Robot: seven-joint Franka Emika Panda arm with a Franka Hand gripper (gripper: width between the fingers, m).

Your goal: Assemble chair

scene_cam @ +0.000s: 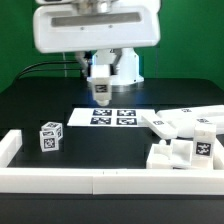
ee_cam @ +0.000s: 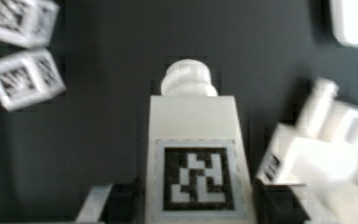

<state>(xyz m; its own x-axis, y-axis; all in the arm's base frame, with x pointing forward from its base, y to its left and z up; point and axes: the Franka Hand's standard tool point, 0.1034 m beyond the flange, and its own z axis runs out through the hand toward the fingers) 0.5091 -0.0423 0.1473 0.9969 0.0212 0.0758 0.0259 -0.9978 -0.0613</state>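
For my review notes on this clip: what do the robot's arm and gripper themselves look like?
The arm is glossy white, with bulky rounded housings and a grey band along the upper casing. The gripper below it has thin grey fingers. In the wrist view its fingers appear only as dark, blurred slivers. Thin black cables lie to the exterior view's left of the arm. No markings on it are legible.

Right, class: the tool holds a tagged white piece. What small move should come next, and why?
Probably carry the tagged piece toward the chair panels on the exterior view's right: the tool grips it, joined to nothing, and most other parts lie there.
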